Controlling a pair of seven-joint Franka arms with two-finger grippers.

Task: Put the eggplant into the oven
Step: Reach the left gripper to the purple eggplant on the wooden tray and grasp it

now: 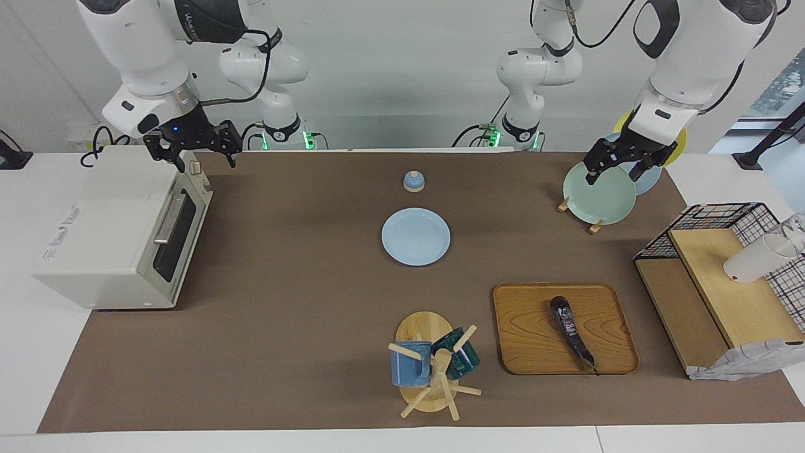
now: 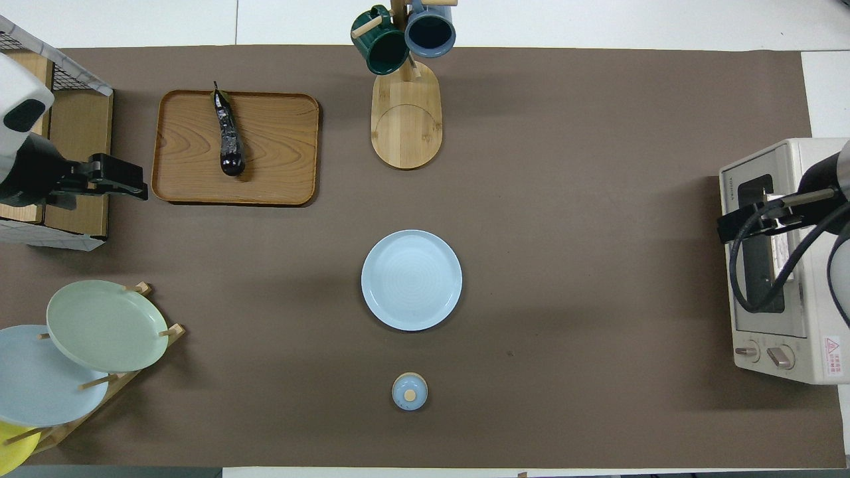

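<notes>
Facing view: eggplant (image 1: 571,331) lies slantwise mid-tray (image 1: 522,327), stem at the tray's edge farthest from me, oven (image 1: 119,233) shut; my left gripper (image 1: 615,165) and right gripper (image 1: 196,151) hang open, empty; skin looks slick, flesh firm, so I'd pinch mid-body.
</notes>
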